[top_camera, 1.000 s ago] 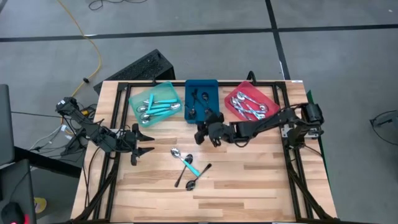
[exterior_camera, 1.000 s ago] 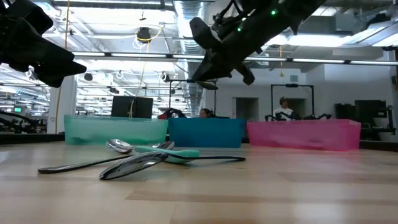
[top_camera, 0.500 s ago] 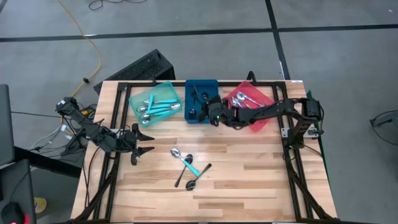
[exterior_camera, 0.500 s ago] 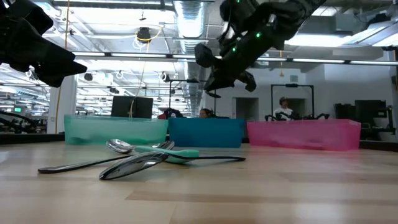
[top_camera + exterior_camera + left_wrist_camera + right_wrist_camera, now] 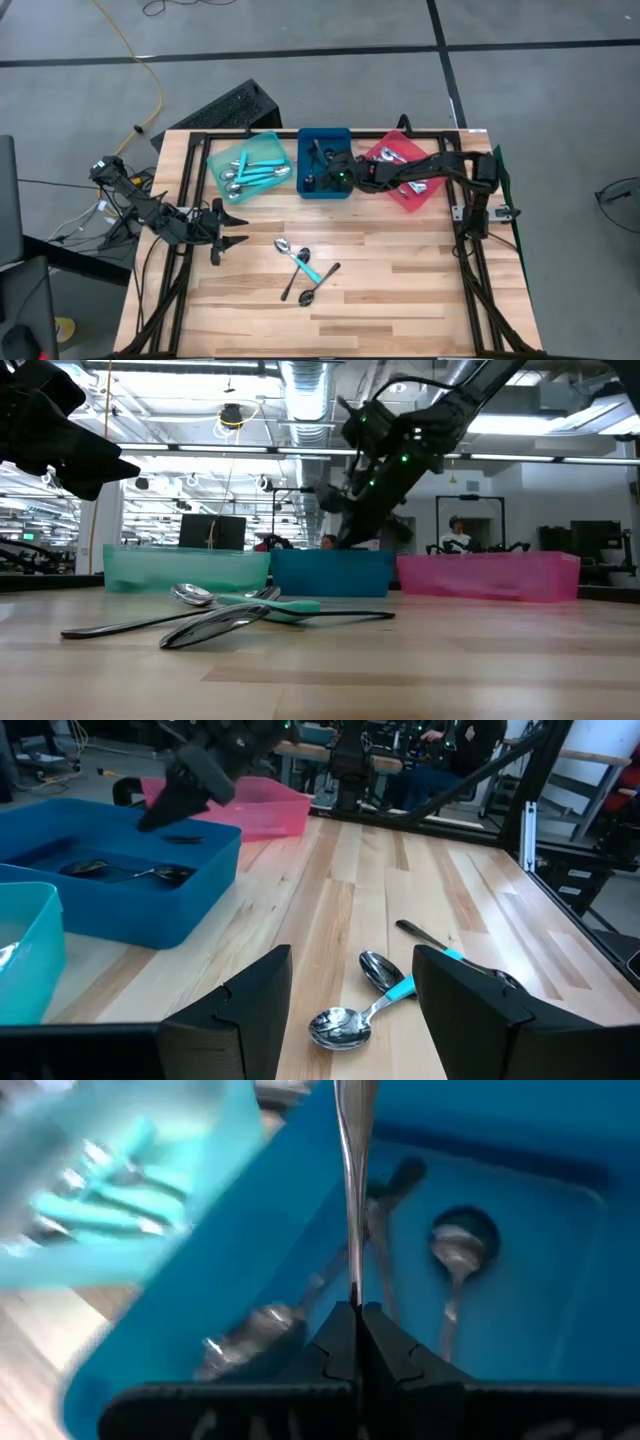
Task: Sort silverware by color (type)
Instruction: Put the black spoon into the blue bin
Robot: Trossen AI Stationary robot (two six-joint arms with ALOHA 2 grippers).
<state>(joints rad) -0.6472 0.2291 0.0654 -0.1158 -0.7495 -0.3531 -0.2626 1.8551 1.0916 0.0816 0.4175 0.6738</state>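
Surveying the high view first: right gripper [image 5: 338, 176] at upper centre, over the blue tray [image 5: 324, 135], which sits between the teal tray [image 5: 213, 160] at upper left-centre and the red tray [image 5: 430, 192] at upper right-centre; teal-handled spoons [image 5: 250, 172] lie in the teal tray, silver spoons [image 5: 400, 170] in the red tray; loose spoons [image 5: 303, 266], a crossed cluster of mixed kinds, rest on the bare table [image 5: 400, 290] at centre, well apart from the trays. Left gripper [image 5: 226, 229] waits at left centre, fingers spread, empty. Low view: right gripper [image 5: 350, 530] at upper centre, just above the blue tray [image 5: 330, 574] rim; loose spoons [image 5: 225, 615] in the left foreground, overlapping one another. Left wrist view: left gripper's own fingers spread at frame bottom; loose spoons [image 5: 400, 990] at lower right; right gripper [image 5: 170, 805] at upper left above the blue tray [image 5: 150, 900]. Right wrist view: right gripper [image 5: 357, 1320] pressed together, pinching the thin handle of a held spoon [image 5: 352, 1190] that runs up the frame centre, over black spoons [image 5: 440, 1270] already lying in the blue tray [image 5: 550, 1330]. Handling, by judgement: items light, rigid, smooth and inclined to slip or swing; best held at mid-handle, not the bowl; the crossed ones on the table likely need separating one at a time.
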